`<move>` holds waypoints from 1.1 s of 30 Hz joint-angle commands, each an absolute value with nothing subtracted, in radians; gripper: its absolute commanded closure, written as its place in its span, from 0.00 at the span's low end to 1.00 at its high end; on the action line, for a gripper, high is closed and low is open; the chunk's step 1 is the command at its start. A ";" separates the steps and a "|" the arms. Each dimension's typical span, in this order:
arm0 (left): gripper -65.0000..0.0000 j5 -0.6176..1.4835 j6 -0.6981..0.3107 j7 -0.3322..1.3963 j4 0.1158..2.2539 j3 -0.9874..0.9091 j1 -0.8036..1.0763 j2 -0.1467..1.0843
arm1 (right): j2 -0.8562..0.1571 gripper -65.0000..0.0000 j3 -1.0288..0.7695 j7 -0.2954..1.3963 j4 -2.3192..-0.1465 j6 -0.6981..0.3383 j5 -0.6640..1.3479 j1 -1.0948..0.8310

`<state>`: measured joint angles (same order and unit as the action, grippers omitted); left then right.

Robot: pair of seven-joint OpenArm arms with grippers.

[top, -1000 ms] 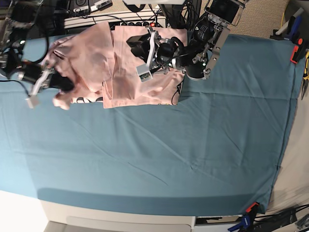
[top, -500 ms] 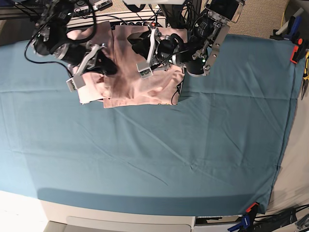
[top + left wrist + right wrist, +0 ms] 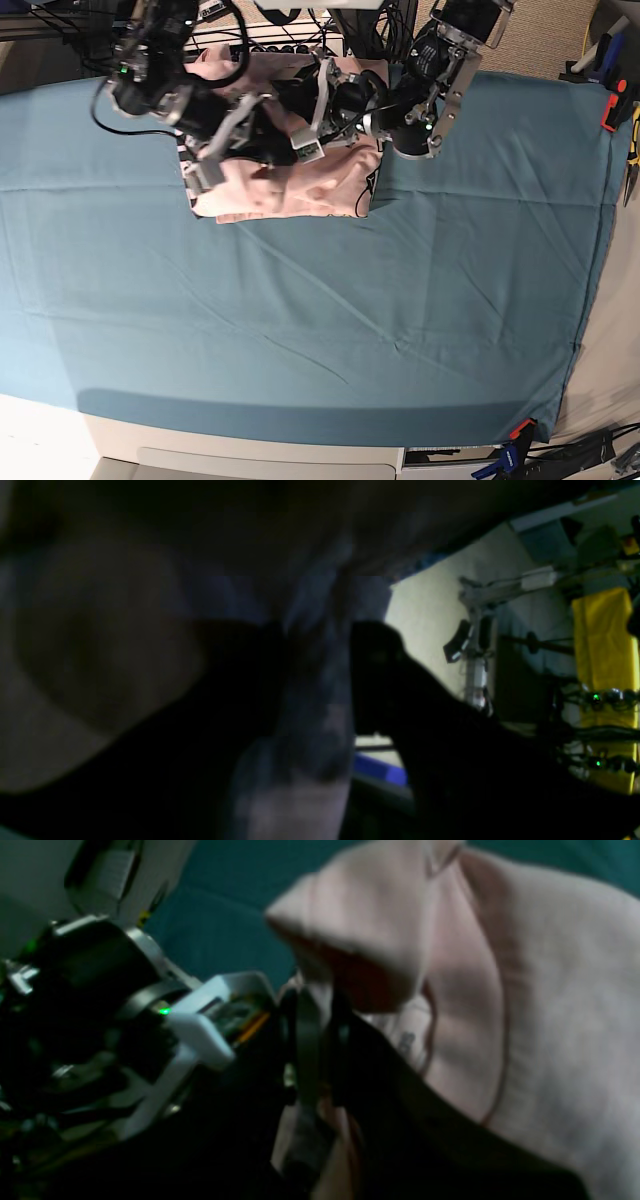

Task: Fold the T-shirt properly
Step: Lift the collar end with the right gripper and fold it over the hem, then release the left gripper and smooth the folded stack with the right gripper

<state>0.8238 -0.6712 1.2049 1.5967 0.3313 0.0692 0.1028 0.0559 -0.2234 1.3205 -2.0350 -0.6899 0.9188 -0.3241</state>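
The pale pink T-shirt (image 3: 300, 185) lies bunched at the back middle of the teal table cloth (image 3: 350, 320). A little black print peeks out at its right edge. My right gripper (image 3: 268, 135) has come in from the left and hangs over the shirt. In the right wrist view this gripper (image 3: 315, 1040) is shut on a pinch of the pink T-shirt (image 3: 525, 990). My left gripper (image 3: 292, 112) lies among the folds, partly covered by cloth. Its wrist view is dark: the left gripper (image 3: 315, 680) has its jaws a little apart with a band of cloth between them.
Cables and a power strip (image 3: 250, 40) run along the back edge behind both arms. The left arm's base (image 3: 425, 95) stands just right of the shirt. Clamps (image 3: 612, 105) hold the cloth at the right edge. The table's front edge (image 3: 250, 445) is white.
My right arm has swept from the far left towards the middle. It carried the shirt's left part over onto the rest. The left arm has stayed where it was.
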 commanded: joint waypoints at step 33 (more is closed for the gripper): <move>0.63 1.049 -0.698 1.242 1.641 -0.155 0.053 0.344 | 0.113 1.00 -0.040 1.122 -1.953 -0.698 0.654 -0.277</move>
<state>1.0225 -0.6899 1.2564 1.6241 -0.1509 0.0666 0.3351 0.1112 -0.0437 1.1507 -1.9369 -0.6895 0.6254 -0.2882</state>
